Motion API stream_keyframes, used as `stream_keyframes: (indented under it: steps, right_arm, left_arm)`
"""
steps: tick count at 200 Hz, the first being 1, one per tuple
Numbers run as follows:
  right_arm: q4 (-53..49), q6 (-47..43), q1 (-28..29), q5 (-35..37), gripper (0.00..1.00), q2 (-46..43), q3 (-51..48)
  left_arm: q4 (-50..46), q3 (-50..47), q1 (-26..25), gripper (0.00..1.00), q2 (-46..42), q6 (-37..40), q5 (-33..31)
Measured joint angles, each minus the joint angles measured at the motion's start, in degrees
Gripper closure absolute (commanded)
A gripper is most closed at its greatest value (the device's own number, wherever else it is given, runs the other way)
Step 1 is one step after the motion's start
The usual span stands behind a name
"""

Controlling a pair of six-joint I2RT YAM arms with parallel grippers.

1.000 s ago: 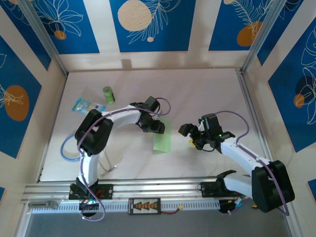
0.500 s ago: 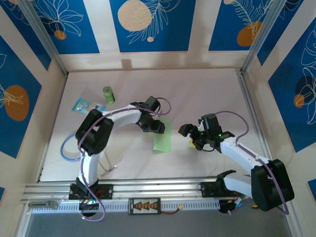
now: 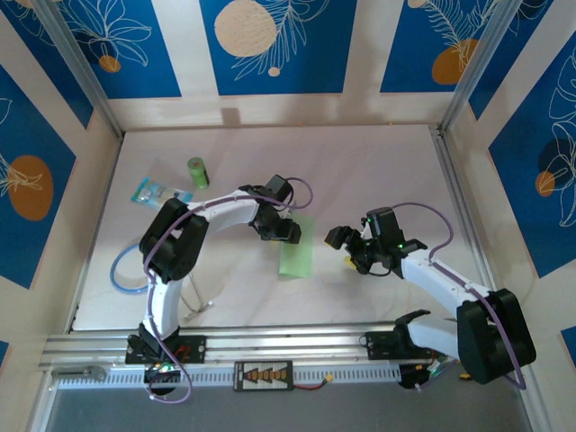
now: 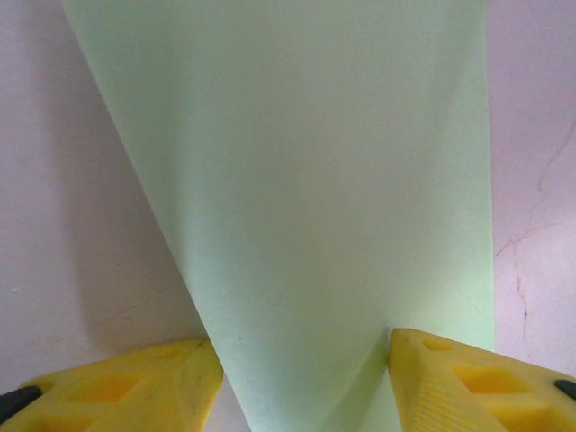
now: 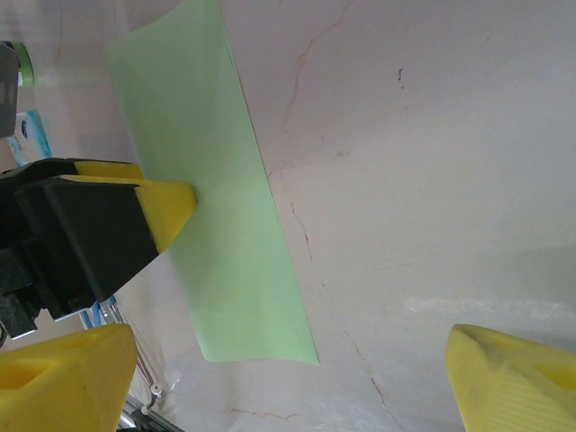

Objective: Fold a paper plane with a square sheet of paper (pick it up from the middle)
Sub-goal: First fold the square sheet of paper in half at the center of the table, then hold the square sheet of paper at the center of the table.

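Pale tabletop point(image 3: 360, 162): square sheet of paper point(image 3: 297, 252) lies between jaws of half-open left tool point(image 3: 287, 234), grip unclear; right tool point(image 3: 343, 249) gapes empty.

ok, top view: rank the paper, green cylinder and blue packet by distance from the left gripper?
From the left gripper:
1. square sheet of paper, at its fingertips, mid-table.
2. green cylinder, back left.
3. blue-printed packet, farther left still.

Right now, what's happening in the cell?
The left gripper is down on the pale-green paper, which lies on the table as a narrow folded strip. Its yellow fingertips sit on either side of the paper, but it isn't clear whether they are pinching it. The right gripper is wide open, off to the strip's right and not touching it. No plane shape yet.
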Motion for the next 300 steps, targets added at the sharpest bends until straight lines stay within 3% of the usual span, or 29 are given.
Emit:
stream_keyframes:
  steps: [270,300]
  right_arm:
    - [1.5,0.0,0.6,-1.5,0.15,4.1,0.4]
    - [2.0,0.0,0.8,-1.8,0.23,4.5,0.8]
  left_arm:
    - [-2.9,2.6,-0.4,0.42,1.5,1.0,-0.9]
    - [-2.9,2.6,-0.4,0.42,1.5,1.0,-0.9]
